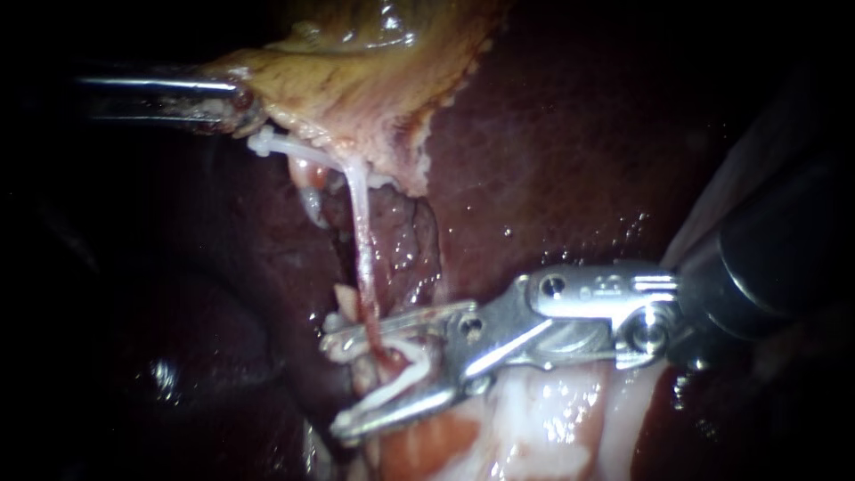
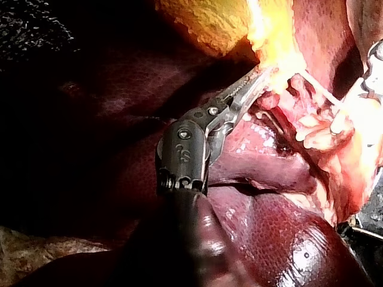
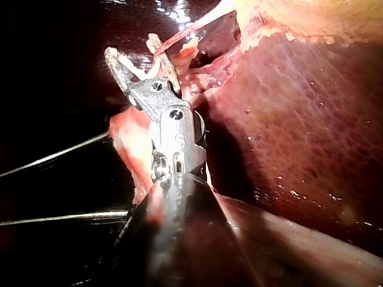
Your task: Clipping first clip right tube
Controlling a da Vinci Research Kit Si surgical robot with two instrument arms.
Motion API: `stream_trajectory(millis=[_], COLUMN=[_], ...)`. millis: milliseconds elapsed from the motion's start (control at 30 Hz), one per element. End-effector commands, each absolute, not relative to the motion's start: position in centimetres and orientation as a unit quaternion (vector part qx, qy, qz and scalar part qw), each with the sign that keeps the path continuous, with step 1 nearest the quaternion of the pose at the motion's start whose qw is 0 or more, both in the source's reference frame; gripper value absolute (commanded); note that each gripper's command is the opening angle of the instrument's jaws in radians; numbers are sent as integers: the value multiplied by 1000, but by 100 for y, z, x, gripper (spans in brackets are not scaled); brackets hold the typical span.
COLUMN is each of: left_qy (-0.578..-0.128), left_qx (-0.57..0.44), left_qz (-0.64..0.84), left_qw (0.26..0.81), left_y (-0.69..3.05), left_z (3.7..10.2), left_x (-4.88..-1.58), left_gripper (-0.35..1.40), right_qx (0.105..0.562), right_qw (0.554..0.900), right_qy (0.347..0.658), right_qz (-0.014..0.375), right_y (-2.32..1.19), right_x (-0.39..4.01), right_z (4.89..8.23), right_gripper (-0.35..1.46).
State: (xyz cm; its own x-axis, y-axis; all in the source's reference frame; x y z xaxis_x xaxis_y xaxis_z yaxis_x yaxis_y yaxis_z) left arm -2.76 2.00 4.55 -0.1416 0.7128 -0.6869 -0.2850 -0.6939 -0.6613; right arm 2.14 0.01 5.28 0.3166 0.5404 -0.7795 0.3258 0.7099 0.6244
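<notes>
My right instrument (image 1: 334, 387) stands with its jaws wide apart but seated on a white clip (image 1: 401, 370) whose two legs touch them. The right tube (image 1: 361, 232) runs down from the gallbladder (image 1: 356, 80) into that gap. My left instrument (image 1: 236, 102) has its jaws closed on the gallbladder's edge, pulling the tube taut. The tube is thin and stretched, so a harder pull could tear it, while slack would let it slide out of the clip. The jaw tips sit among ragged pale tissue (image 1: 534, 428) and could catch a scrap of it, or only part of the tube. Everything glistens wet, and the liver (image 1: 579, 134) looks slippery. Room is tight: the other tube (image 1: 289, 150) lies near, and my lower jaw rests against the pale tissue.
</notes>
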Motion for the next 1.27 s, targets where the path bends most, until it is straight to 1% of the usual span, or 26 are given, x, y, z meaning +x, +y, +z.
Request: stream_trajectory(millis=[33,400,467,567,667,700,800,1067,1267], left_qy=[-192,-192,-192,-192,-192,-192,-192,-193,-192], left_qx=[-560,-557,-557,-557,-557,-557,-557,-556,-556], left_qz=[731,733,733,733,733,733,733,734,735], left_qw=[340,339,339,339,339,339,339,339,339], left_y=[200,198,198,198,198,198,198,198,197], left_z=[455,457,457,457,457,457,457,459,461], left_x=[-276,-279,-279,-279,-279,-279,-279,-279,-281], left_gripper=[-35,-35,-35,-35,-35,-35,-35,-35,-35], right_qx=[373,374,374,374,374,379,390,403,401], right_qw=[720,720,720,720,720,720,718,713,715], right_qy=[580,580,580,580,580,577,572,571,569], right_qz=[75,74,74,74,73,80,72,54,59], right_y=[1,2,3,3,4,3,3,4,7], right_x=[213,209,207,206,205,204,204,205,203], right_z=[528,529,530,531,532,532,531,533,537], right_gripper=[32,3,-8,-16,-32,-35,-35,-35,-35])
